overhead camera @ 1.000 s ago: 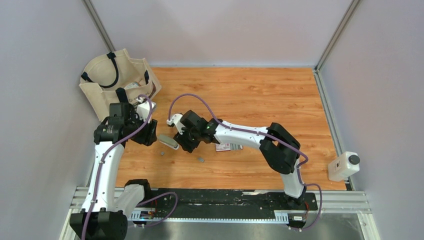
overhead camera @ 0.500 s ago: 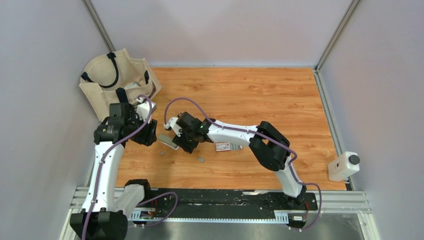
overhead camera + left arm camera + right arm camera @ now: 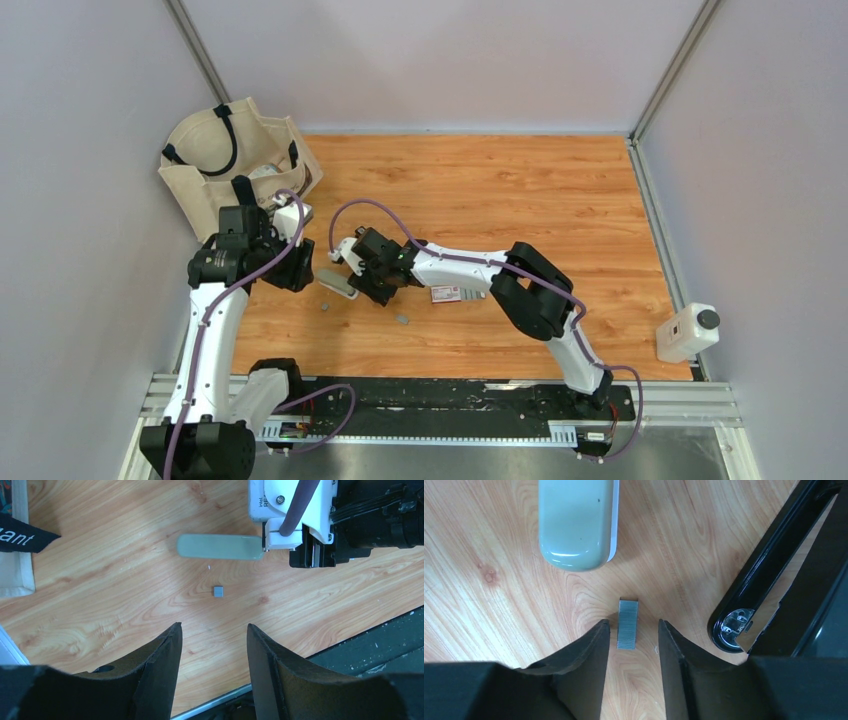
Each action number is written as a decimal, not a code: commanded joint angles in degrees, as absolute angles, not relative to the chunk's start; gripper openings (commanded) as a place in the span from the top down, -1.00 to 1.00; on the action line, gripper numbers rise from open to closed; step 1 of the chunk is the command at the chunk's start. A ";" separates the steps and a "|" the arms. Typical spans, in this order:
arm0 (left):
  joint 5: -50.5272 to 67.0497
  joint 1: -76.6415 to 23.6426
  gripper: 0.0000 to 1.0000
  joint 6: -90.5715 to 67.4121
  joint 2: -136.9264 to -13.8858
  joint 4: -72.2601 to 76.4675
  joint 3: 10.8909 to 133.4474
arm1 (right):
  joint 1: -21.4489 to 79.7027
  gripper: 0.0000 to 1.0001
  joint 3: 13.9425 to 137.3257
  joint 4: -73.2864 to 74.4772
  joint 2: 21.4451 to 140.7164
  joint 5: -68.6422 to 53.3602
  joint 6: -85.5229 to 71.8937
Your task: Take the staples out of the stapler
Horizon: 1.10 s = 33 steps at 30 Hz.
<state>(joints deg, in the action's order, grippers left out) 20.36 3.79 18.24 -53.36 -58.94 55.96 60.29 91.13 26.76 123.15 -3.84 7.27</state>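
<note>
The stapler (image 3: 764,560), black and glossy, lies opened on the wooden table (image 3: 484,590) at the right edge of the right wrist view. Just beside it, a short grey strip of staples (image 3: 627,624) lies loose on the wood, below the rounded end of a pale oblong object (image 3: 576,522). Over the last second we see the right gripper (image 3: 632,630) move down; its fingers now stand apart on either side of the strip, gripping nothing. The left gripper (image 3: 212,630) hangs spread and empty above another loose staple piece (image 3: 218,591). We judge these staples already out and a pickup close.
</note>
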 commanded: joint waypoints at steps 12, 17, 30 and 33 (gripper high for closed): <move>20.30 4.13 -0.18 17.14 -52.73 -58.71 56.69 | 60.38 0.36 90.26 23.46 123.49 -1.93 5.54; 20.57 4.04 -0.18 17.05 -52.38 -58.71 56.69 | 60.64 0.53 89.04 23.64 122.61 -0.09 3.87; 21.27 4.04 -0.18 18.28 -51.50 -58.62 55.28 | 61.26 0.67 80.33 26.34 108.38 15.26 -12.73; 21.80 4.04 -0.18 18.81 -51.15 -58.71 55.02 | 61.26 0.63 78.32 29.78 104.52 20.02 -17.39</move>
